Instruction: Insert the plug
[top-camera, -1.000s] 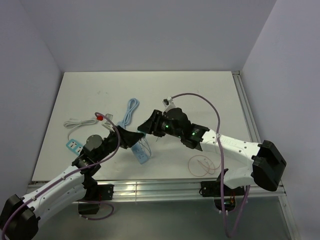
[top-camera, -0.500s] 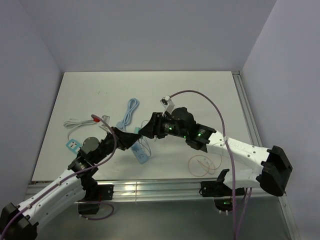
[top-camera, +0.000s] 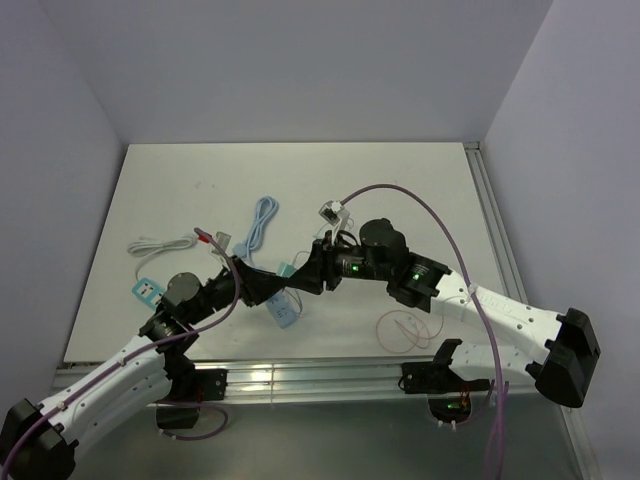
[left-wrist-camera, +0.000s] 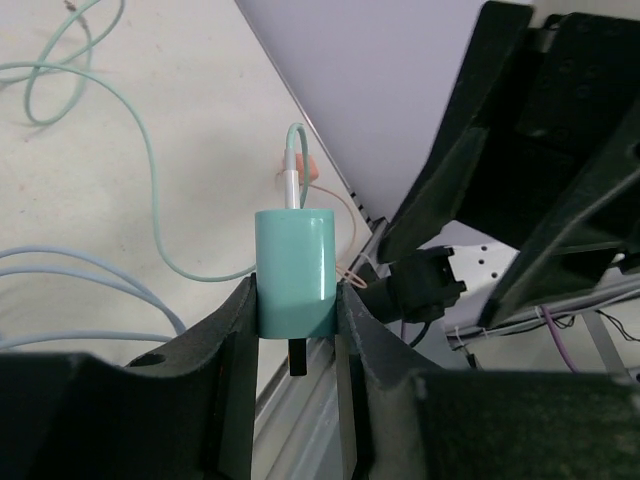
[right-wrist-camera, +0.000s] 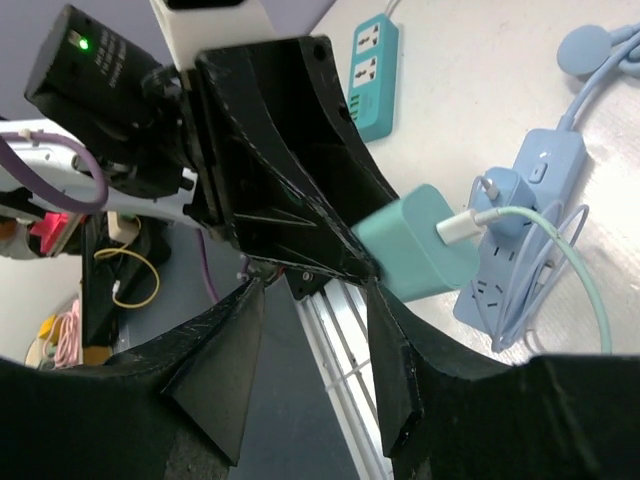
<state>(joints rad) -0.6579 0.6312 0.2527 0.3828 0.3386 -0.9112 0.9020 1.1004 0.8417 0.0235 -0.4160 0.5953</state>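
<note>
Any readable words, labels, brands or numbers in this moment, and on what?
No text is readable anywhere.
Teal charger in the left claw: plain face, no print visible.
Blue power strip and teal power strip: only sockets show; any markings are too small to read.

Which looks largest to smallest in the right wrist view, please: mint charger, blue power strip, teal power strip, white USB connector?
1. blue power strip.
2. mint charger.
3. teal power strip.
4. white USB connector.
</note>
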